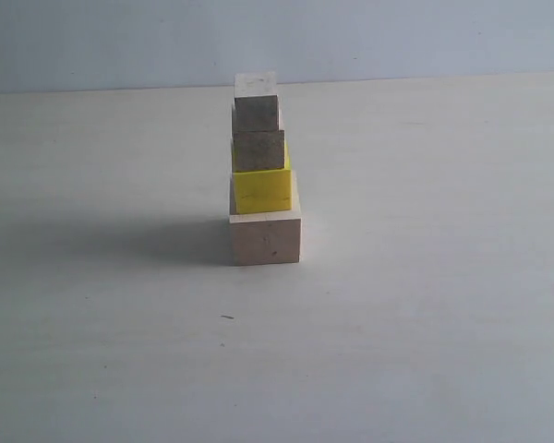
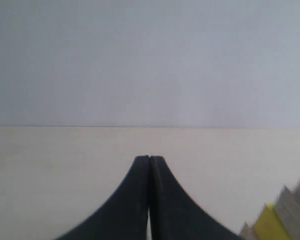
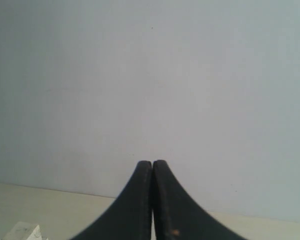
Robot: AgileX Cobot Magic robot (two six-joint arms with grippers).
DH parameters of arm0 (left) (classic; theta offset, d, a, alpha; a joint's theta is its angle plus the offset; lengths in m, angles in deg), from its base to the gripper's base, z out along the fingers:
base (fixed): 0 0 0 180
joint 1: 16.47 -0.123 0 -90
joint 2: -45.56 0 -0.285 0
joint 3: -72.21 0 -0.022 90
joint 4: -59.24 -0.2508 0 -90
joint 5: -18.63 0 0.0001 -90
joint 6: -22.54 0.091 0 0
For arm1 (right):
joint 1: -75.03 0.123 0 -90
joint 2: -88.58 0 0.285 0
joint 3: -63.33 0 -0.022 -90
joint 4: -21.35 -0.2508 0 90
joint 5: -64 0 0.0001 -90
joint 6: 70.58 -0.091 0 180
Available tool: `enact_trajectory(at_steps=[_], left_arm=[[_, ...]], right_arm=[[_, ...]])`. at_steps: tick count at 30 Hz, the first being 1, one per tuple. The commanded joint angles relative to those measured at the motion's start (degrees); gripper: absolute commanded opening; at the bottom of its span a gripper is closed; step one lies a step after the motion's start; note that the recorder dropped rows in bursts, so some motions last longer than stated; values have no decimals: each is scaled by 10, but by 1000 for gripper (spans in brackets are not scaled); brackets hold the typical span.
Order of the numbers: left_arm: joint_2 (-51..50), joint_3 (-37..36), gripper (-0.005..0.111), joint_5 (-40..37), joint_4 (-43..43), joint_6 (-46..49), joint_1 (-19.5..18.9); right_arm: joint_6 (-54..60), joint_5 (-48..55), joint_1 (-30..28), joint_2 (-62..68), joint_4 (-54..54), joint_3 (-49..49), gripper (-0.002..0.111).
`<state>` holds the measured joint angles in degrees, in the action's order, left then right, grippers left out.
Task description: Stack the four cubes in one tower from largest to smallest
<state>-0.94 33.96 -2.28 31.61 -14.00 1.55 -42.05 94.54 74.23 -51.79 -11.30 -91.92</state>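
In the exterior view the four cubes stand as one tower at the middle of the table. The largest pale cube (image 1: 266, 240) is at the bottom and the yellow cube (image 1: 261, 190) is on it. Above them sit a small wooden cube (image 1: 258, 150) and a smaller one (image 1: 256, 109). Neither arm shows in that view. My left gripper (image 2: 149, 159) is shut and empty, with the yellow cube (image 2: 268, 223) and a wooden cube (image 2: 293, 209) off to one side. My right gripper (image 3: 152, 163) is shut and empty too, and a pale cube corner (image 3: 24, 232) shows at the frame edge.
The pale tabletop (image 1: 425, 305) runs back to a plain light blue wall (image 1: 397, 37). The tower casts a long shadow (image 1: 120, 242) to the left. A tiny dark speck (image 1: 226, 317) lies in front of the tower.
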Motion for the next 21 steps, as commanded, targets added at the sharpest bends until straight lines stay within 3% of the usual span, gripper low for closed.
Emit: enact_trajectory(at_steps=[1,4,7,16,21], left_arm=[[98,-39,0,0,117,-3,-162],[168,-89,0,0,141,0,-233],[221,-153,0,0,147,9,-261],[277,-268,0,1,163,33,-259],[307,-296,0,2,232,82,-219]], right_arm=[[-3,-4,-2,-1,2,2,0],[-3,-4,-2,-1,2,2,0],[-3,-4,-2,-1,2,2,0],[-3,-4,-2,-1,1,2,0],[-3,-4,-2,-1,1,2,0]])
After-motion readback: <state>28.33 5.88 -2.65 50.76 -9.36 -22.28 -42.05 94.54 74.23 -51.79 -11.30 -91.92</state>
